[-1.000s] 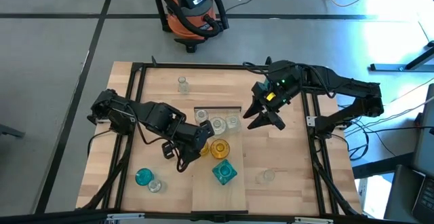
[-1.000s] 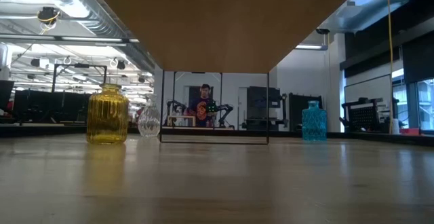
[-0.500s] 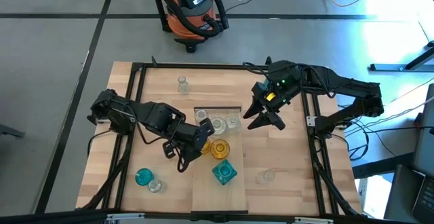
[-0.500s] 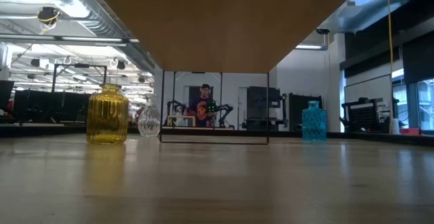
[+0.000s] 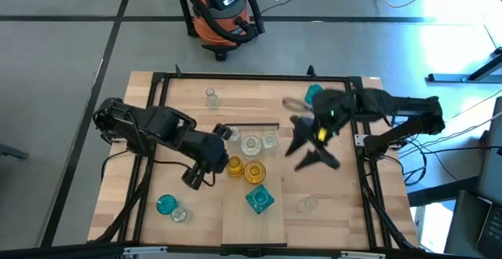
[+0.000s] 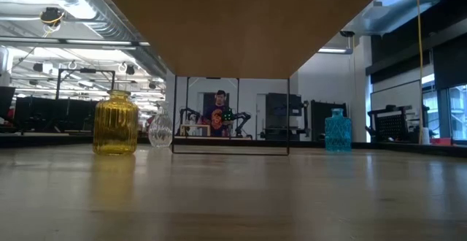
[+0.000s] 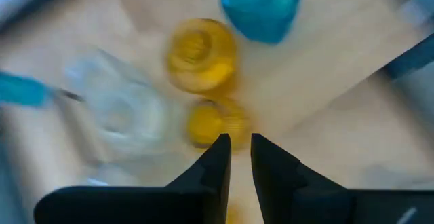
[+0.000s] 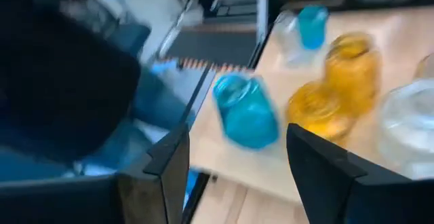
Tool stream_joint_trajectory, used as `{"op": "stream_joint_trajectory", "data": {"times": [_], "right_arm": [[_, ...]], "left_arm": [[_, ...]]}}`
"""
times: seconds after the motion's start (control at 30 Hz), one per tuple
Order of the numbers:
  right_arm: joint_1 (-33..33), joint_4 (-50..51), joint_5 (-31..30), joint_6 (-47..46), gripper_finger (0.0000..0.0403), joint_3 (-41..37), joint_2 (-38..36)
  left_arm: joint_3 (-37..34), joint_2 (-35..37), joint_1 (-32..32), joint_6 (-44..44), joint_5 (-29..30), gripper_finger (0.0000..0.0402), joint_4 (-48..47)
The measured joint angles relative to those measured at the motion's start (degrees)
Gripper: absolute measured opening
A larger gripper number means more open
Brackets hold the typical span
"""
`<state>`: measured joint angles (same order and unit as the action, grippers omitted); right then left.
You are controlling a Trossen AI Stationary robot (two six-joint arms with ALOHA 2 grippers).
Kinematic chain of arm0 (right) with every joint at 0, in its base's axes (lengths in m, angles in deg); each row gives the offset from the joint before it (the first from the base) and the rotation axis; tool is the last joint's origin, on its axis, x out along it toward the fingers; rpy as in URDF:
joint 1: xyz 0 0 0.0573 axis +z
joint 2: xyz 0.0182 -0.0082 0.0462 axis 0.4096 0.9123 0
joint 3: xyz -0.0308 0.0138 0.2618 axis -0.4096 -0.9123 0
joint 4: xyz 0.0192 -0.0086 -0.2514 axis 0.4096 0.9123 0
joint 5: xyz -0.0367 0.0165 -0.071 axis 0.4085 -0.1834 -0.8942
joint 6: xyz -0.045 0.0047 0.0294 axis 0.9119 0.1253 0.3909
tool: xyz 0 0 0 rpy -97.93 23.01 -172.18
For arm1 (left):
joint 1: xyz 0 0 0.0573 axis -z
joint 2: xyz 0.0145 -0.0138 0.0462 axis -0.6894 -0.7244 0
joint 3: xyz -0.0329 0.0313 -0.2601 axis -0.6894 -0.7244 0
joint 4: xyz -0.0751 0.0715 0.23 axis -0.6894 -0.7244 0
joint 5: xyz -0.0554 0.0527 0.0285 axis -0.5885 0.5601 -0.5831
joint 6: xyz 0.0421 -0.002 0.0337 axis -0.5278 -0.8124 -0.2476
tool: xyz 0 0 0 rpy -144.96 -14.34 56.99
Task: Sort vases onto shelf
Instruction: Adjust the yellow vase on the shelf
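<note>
From above: showing the pale shelf running down the middle of the slatted tabletop, its black bar at the far end. Carrying clear vases near that bar, then a small amber vase, a larger amber vase and a square teal vase. Leaving bare plank toward the near edge. Holding the left gripper just beside the small amber vase, at the shelf's left edge. Hanging the right gripper over open tabletop right of the shelf, blurred. Leaving other vases on the tabletop: a round teal vase near the front left, a lone clear vase near the back edge.

At table height: showing the shelf's brown underside overhead, with an amber jar, a small clear vase and a teal jar standing well apart on wide bare wood. Showing a person far behind.

Left wrist: pinching the left gripper's fingers nearly together on nothing, tips just short of the small amber vase.

Right wrist: spreading the right gripper's fingers wide, grasping nothing, with the square teal vase beyond them near the shelf's edge.
</note>
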<state>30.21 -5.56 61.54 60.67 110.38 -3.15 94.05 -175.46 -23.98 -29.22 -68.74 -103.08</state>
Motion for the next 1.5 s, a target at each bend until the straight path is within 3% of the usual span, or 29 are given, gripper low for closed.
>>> {"op": "stream_joint_trajectory", "data": {"times": [0.17, 0.33, 0.47, 0.7, 0.87, 1.0, 1.13, 1.5], "right_arm": [[2.61, 4.11, -5.2, 2.18, 0.0204, 0.0, 1.37], [2.08, 3.47, -7.32, 0.81, 0.0204, 0.0, 2.8], [2.19, 3.43, -4.65, -0.98, 0.0195, -0.04, 3.16], [2.65, -11.04, 3.31, -10.25, 0.0107, -9.36, 0.93], [4.85, -28.16, -0.46, -26.18, 0.0027, -21.7, -2.1], [6.75, -39.54, -9.98, -41.3, 0.0009, -29.02, -2.77], [8.47, -42.17, -18.41, -51.77, 0.0009, -32.24, -2.13], [12.84, -41.08, -24.42, -63.47, 0.0001, -33.03, 0.69]], "left_arm": [[-4.58, 0.02, 1.34, 11.88, -8.56, 0.0051, 2.17], [-15.72, 1.7, 2.02, 21.17, -8.57, 0.004, 9.09], [-25.19, 9.44, 1.67, 29.85, -7.19, 0.0011, 16.69], [-47.09, 23.94, 2.22, 50.32, -6.07, 0.0002, 42.63], [-58.92, 30.34, 6.32, 62.36, 2.62, 0.0001, 54.81], [-63.06, 32.87, 9.47, 66.36, 7.66, 0.0001, 60.35], [-63.73, 32.74, 10.9, 67.72, 8.85, 0.0001, 60.91], [-63.7, 32.74, 12.1, 66.38, 9.78, 0.0, 60.84]]}}
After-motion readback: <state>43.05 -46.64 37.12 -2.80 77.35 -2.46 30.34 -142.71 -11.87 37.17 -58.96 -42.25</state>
